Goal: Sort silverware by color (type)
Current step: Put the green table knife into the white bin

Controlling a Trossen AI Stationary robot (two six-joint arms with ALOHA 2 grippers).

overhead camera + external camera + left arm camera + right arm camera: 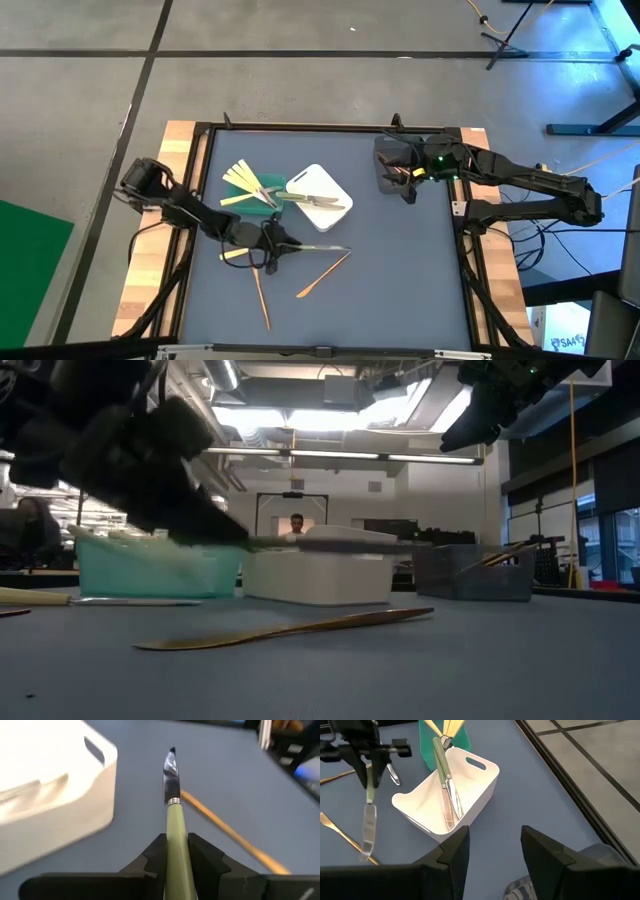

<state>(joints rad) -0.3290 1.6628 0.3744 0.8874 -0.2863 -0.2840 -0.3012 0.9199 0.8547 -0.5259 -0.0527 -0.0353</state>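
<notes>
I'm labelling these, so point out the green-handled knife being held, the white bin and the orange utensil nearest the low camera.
green-handled knife (176, 827), left wrist view, handle.
white bin (481, 782), right wrist view, outer wall.
orange utensil (290, 630), low view, mid-shaft.

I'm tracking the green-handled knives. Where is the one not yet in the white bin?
The left gripper holds the green-handled knife by its handle, above the table just near the white bin, with orange-brown utensils below.

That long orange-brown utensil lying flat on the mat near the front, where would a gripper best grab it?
I'd take the orange-brown utensil at mid-handle, coming straight down from above with the fingers across its narrow width. It lies flat and slanted on the mat, apart from the other pieces, so there is room on both sides. The left gripper is nearest but already holds a green-handled knife.
</notes>
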